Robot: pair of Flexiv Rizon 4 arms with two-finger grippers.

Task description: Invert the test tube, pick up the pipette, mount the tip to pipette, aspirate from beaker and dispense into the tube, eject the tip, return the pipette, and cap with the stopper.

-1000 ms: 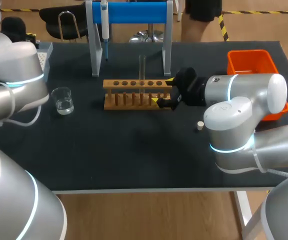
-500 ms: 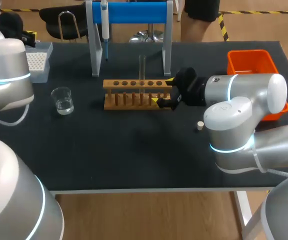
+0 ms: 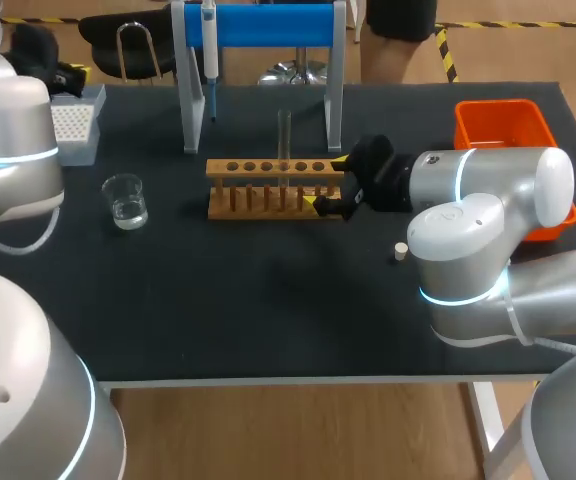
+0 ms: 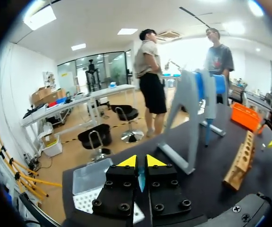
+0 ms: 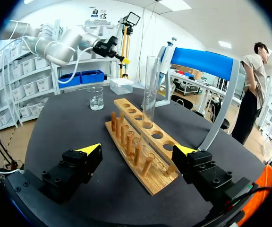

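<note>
- My right tool is spread wide at the right end of the wooden rack, centre of the frame; in its wrist view the rack's near end lies between the two yellow tips with neither touching it
- The test tube stands upright in one of the rack's holes, right of the rack's middle; it is straight ahead of the right tool in that wrist view
- My left tool is pressed together; it hangs over the tip box at the upper left of the frame
- The pipette hangs on the blue stand, top centre, behind the rack
- The beaker, with some clear liquid in it, sits left of the rack, apart from it
- The stopper lies on the dark surface right of centre, beside my right arm; the orange bin sits at the upper right
</note>
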